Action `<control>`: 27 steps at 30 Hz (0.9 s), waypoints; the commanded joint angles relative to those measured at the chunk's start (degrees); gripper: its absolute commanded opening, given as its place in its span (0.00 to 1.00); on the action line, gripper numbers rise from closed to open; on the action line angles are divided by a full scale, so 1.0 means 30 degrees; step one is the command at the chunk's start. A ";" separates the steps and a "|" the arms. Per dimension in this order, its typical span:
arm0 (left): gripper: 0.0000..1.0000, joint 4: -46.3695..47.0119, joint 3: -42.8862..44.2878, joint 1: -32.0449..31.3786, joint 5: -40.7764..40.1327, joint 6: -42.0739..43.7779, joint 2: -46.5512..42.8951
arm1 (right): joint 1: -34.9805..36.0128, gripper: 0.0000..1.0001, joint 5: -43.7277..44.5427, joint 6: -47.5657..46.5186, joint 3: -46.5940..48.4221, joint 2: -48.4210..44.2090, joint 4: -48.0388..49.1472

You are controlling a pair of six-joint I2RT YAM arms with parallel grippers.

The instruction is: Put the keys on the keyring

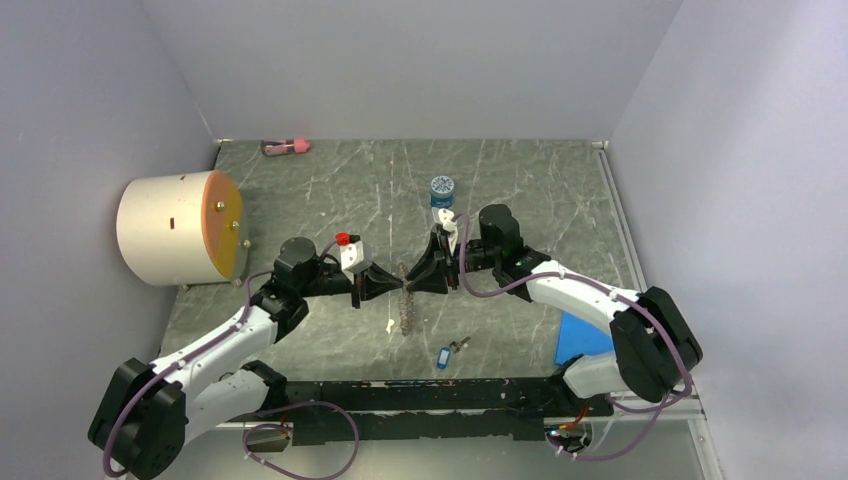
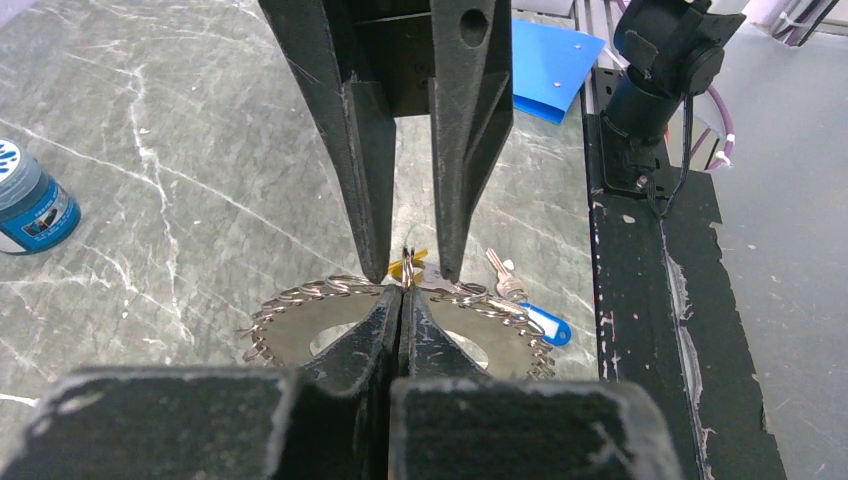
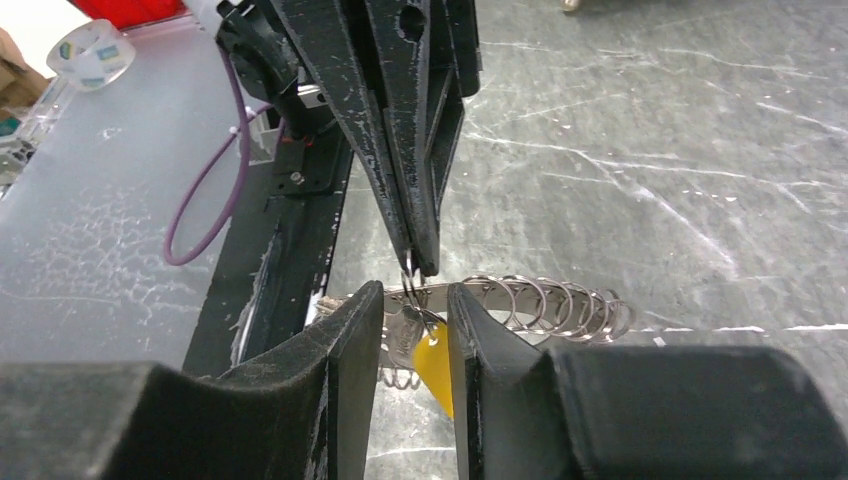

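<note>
Left fingers (image 2: 372,335), closed tip to tip, pinch a thin wire loop at the top of the keyring (image 2: 300,295). The keyring's coiled band hangs below them above the middle of the worktop (image 1: 330,200). Right fingers (image 3: 350,345), partly apart, meet the left pair head-on and bracket the yellow key (image 3: 432,368). The key hangs in the gap right at the pinched loop; whether the right pair actually clamps it cannot be told. Each pair of fingers blocks the other's straight approach, and the dangling coil fills the space beneath both. A small white scrap (image 1: 389,325) lies on the worktop just left of the coil. The blue key (image 1: 443,358) lies flat nearer the arm bases, well apart from the keyring and close to the black rail (image 1: 450,395) along the near edge. A blue jar (image 1: 441,190) stands upright just behind the right wrist. A blue sheet (image 1: 583,338) lies beside the right arm's base. A white drum with an orange face (image 1: 170,228) crowds the left edge, and a pink object (image 1: 286,147) lies against the back wall. Grey walls (image 1: 400,60) bound three sides, and the widest bare stretch shows between the drum and the jar.
</note>
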 commanded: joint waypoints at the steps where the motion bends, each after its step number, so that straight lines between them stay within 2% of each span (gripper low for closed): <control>1: 0.03 0.0973 0.0309 -0.0047 0.0475 -0.0211 -0.0647 | 0.0067 0.31 0.1064 -0.0287 -0.0103 -0.0767 0.0994; 10: 0.02 0.1138 0.0229 -0.0039 0.0509 -0.0410 -0.0657 | 0.0064 0.12 0.1174 0.0853 -0.0295 -0.0743 0.1854; 12: 0.03 0.1094 0.0204 -0.0058 0.0523 -0.0416 -0.0669 | 0.0051 0.00 0.1347 0.0867 -0.0273 -0.0847 0.1765; 15: 0.03 0.1002 0.0147 -0.0049 0.0382 -0.0381 -0.0742 | 0.0064 0.00 0.1762 0.0710 0.0065 -0.0927 0.0891; 16: 0.05 0.0912 0.0145 -0.0041 0.0212 -0.0381 -0.0744 | 0.0048 0.00 0.1815 0.0540 0.0233 -0.0902 0.0537; 19: 0.24 0.0590 0.0133 -0.0043 -0.0472 -0.0323 -0.0918 | 0.0057 0.00 0.2015 -0.0304 0.0733 -0.0840 -0.0916; 21: 0.32 0.0258 0.0117 -0.0056 -0.1097 -0.0229 -0.1097 | 0.0078 0.00 0.2238 -0.1176 0.1083 -0.0809 -0.2260; 24: 0.40 -0.0622 0.0269 -0.0057 -0.2114 0.0163 -0.1396 | 0.0099 0.00 0.2898 -0.2561 0.1846 -0.0684 -0.4925; 27: 0.42 -0.1732 0.0485 -0.0079 -0.2780 0.0875 -0.1569 | 0.0320 0.00 0.4088 -0.3953 0.2779 -0.0502 -0.7840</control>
